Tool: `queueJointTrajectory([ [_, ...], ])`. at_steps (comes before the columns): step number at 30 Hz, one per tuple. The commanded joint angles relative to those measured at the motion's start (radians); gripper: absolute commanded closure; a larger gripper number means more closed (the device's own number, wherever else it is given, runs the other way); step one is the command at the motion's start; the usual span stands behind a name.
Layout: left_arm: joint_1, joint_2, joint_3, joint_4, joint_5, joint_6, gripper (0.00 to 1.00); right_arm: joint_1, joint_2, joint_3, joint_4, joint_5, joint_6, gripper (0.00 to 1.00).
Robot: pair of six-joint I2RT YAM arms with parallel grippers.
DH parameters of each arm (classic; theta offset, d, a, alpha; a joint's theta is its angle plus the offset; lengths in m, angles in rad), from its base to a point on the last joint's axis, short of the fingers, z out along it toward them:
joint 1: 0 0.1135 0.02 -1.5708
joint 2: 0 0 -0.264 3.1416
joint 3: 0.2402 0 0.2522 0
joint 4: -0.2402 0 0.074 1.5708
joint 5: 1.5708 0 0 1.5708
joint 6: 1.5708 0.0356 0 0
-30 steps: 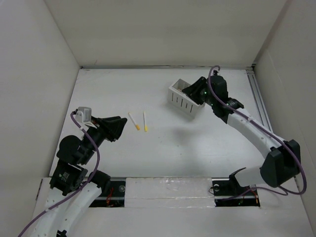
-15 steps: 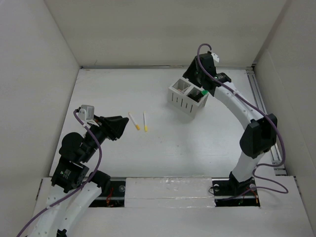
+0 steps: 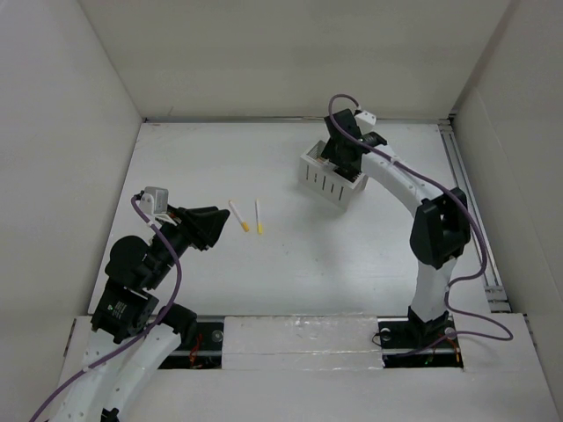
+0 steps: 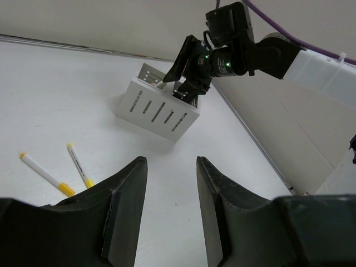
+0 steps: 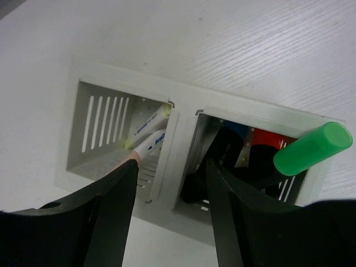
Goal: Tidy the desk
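The desk (image 3: 352, 255) is a plain white tabletop. On it stands a white slotted two-compartment box (image 3: 327, 182). My right gripper (image 5: 171, 172) hovers open just above the box's divider, holding nothing. One compartment holds white markers (image 5: 147, 130). The other holds dark, red and blue items and a green highlighter (image 5: 311, 149) that leans out over the rim. Two white markers with yellow tips (image 3: 238, 215) (image 3: 259, 215) lie loose mid-desk. My left gripper (image 3: 214, 227) stands open and empty just left of them, high over the desk, its empty gap (image 4: 171, 167) pointing toward the box (image 4: 158, 111).
A metal rail (image 3: 466, 193) runs along the desk's right edge. White walls enclose the desk on the left, back and right. The right arm (image 3: 435, 229) rises steeply at the right side, and its cable loops above the box.
The right gripper has lowered and swung left from the box's right side to above it, its arm now more upright. The jaws have widened. The left arm has hardly moved.
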Motion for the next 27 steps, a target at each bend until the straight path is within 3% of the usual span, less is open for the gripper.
queueJointTrajectory([
  [1, 0.005, 0.004, 0.004, 0.052, 0.016, 0.012, 0.63, 0.003, 0.023, 0.037, -0.025, 0.039, 0.01, 0.42],
  [5, 0.005, 0.006, 0.004, 0.053, 0.021, 0.01, 0.63, 0.003, 0.049, 0.035, -0.023, 0.046, 0.013, 0.43],
  [7, 0.005, 0.006, 0.004, 0.052, 0.019, 0.012, 0.63, -0.006, 0.058, 0.032, -0.015, 0.035, 0.004, 0.49],
  [8, 0.005, 0.005, 0.004, 0.052, 0.019, 0.012, 0.63, -0.006, 0.067, 0.031, 0.0, 0.029, -0.005, 0.65],
  [10, 0.005, 0.005, 0.004, 0.052, 0.018, 0.012, 0.63, -0.018, 0.081, 0.031, -0.002, 0.026, -0.048, 0.84],
  [11, 0.005, 0.001, 0.004, 0.049, 0.016, 0.012, 0.63, -0.018, 0.087, 0.029, -0.02, 0.068, -0.069, 0.98],
  [12, 0.005, 0.0, 0.005, 0.049, 0.015, 0.012, 0.63, -0.018, 0.086, 0.022, -0.02, 0.085, -0.088, 1.0],
  [16, 0.005, 0.001, 0.004, 0.052, 0.022, 0.01, 0.63, -0.038, 0.023, -0.073, 0.026, 0.17, -0.194, 1.0],
  [24, 0.005, 0.004, 0.001, 0.05, 0.016, 0.01, 0.63, -0.17, -0.208, -0.372, 0.306, -0.065, -0.407, 0.96],
  [27, 0.005, 0.005, 0.001, 0.052, 0.019, 0.01, 0.63, -0.196, -0.236, -0.397, 0.35, -0.097, -0.439, 0.92],
])
